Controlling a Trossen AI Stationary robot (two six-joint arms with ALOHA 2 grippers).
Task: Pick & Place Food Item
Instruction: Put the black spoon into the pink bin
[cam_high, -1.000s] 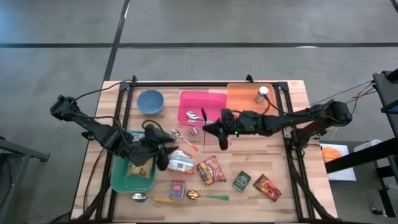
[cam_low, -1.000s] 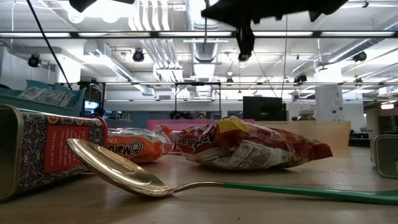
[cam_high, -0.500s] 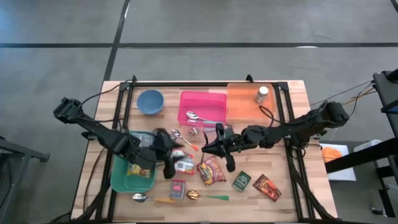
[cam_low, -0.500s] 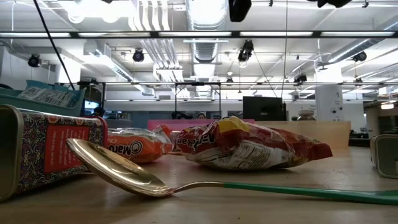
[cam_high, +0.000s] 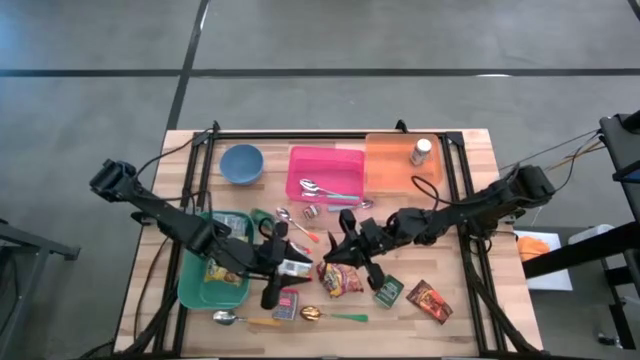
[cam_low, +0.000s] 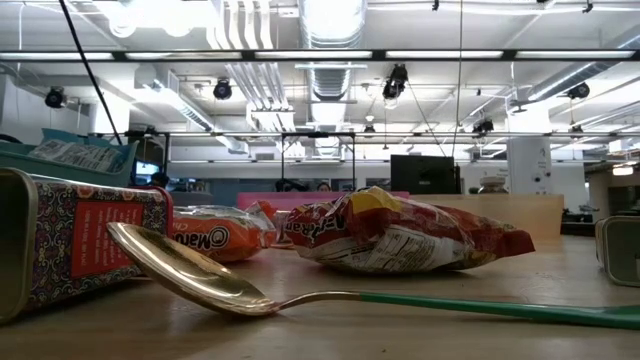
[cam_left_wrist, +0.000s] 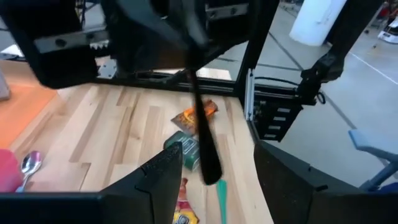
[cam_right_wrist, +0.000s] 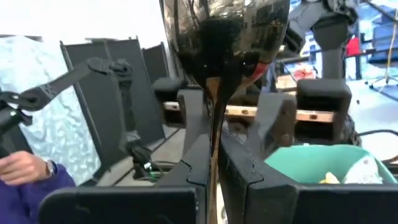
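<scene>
Wooden table (cam_high: 450, 255): several spoons (cam_high: 318, 187), two snack packets (cam_high: 340, 277).

A crinkled red-and-yellow foil snack packet (cam_high: 340, 277) lies flat on the wooden table (cam_high: 470, 250), just right of an orange-and-white wrapped packet (cam_high: 292, 266), both right of the green bin (cam_high: 196, 292).

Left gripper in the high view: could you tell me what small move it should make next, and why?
Probably move the left gripper, fingers open, right to the spoon held by the right gripper, then close. The green bin lies close behind; the right gripper, shut on a dark spoon, hovers nearby.
</scene>
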